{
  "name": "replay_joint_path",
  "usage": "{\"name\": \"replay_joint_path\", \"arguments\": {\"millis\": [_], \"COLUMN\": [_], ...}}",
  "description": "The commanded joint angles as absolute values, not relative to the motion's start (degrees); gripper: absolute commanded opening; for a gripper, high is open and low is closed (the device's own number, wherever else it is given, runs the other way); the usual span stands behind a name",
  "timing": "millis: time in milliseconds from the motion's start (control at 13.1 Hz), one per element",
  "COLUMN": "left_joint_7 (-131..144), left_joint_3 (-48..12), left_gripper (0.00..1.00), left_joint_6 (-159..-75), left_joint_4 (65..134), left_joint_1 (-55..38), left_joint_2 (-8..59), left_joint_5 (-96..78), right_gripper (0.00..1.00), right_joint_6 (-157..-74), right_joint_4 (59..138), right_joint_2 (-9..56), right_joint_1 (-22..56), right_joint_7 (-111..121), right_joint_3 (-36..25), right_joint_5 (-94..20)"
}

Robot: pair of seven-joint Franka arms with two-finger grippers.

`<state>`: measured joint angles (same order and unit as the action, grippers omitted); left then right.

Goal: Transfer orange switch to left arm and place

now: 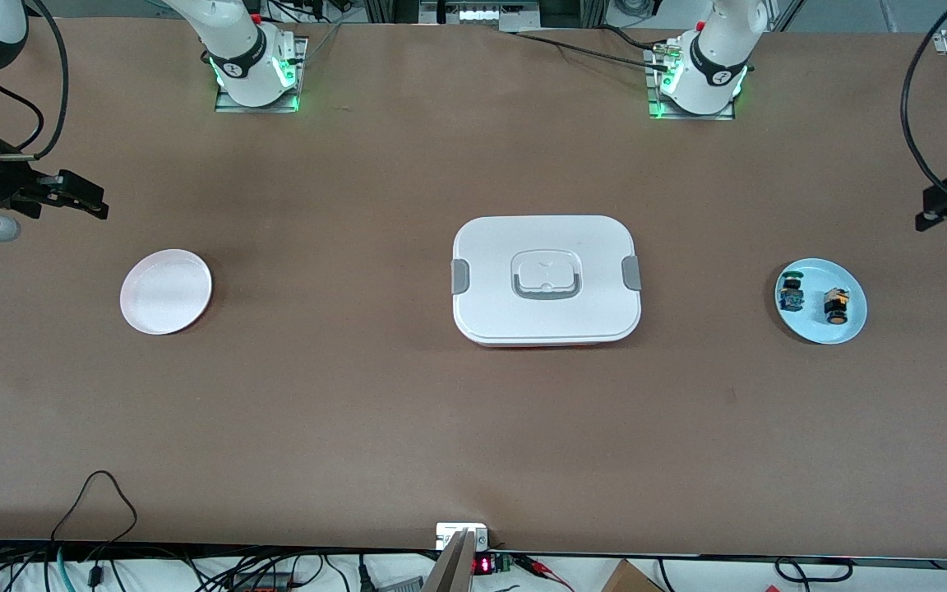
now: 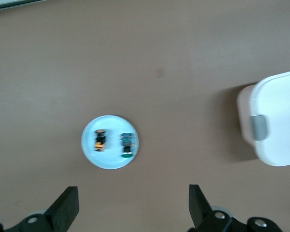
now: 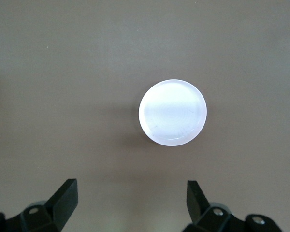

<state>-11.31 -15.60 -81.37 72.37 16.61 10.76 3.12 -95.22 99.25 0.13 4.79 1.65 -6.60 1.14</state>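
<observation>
Both your grippers, left gripper (image 2: 130, 205) and right gripper (image 3: 130, 203), hang wide open, empty; orange switch (image 1: 834, 304) sits at the blue plate's (image 1: 820, 331) three o'clock.

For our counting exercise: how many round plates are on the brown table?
2. A round pale pink plate lies bare toward the right arm's end; a round light blue plate toward the left arm's end carries two small components. The white box sits between them.

Even overhead light, bright. Tabletop (image 1: 375, 411) matte, no glare. Soft short shadows under box (image 1: 546, 278) and pink plate (image 1: 166, 291). Green glow at arm bases. Left wrist view slightly blurred; blue plate (image 2: 109, 141) and its parts soft. Right wrist view sharper.
</observation>
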Motion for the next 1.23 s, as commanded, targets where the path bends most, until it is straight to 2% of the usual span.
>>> {"name": "replay_joint_path", "arguments": {"millis": [0, 153, 230, 460, 613, 689, 1149], "left_joint_7": [-7.4, -3.6, -2.6, -2.5, -2.2, -0.7, 1.7], "left_joint_3": [-17.5, -16.8, -14.4, -2.1, 2.2, 2.3, 1.6], "left_gripper": [1.00, 1.00, 1.00, 1.00, 1.00, 1.00, 1.00], "left_joint_6": [-81.2, -81.2, -81.2, -83.4, -85.7, -86.8, -86.7], "left_joint_4": [74.6, 79.3, 80.8, 86.1, 89.7, 91.2, 89.1], "left_joint_1": [16.8, 13.1, 10.7, 0.6, -1.6, -1.7, -1.5], "left_joint_2": [8.2, 4.0, 2.8, 0.9, -0.1, -0.8, 0.0], "left_joint_5": [0.4, -0.7, -0.7, -2.4, -4.1, -4.1, -1.3], "right_gripper": [1.00, 1.00, 1.00, 1.00, 1.00, 1.00, 1.00], "right_joint_6": [-94.2, -94.0, -93.4, -93.2, -93.3, -93.2, -93.2], "right_joint_4": [99.1, 97.9, 97.6, 97.2, 97.2, 97.2, 97.2], "right_joint_2": [-0.8, -0.7, -0.8, -0.7, -0.6, -0.6, -0.2], "right_joint_1": [4.7, 4.9, 5.0, 5.0, 5.3, 5.4, 5.4], "right_joint_7": [1.1, 1.1, 0.5, 0.8, 1.1, 1.2, 1.4], "right_joint_3": [-6.2, -6.1, -6.1, -6.1, -6.1, -6.1, -6.0], "right_joint_5": [1.7, 1.5, 1.5, 1.5, 1.6, 1.6, 1.8]}}
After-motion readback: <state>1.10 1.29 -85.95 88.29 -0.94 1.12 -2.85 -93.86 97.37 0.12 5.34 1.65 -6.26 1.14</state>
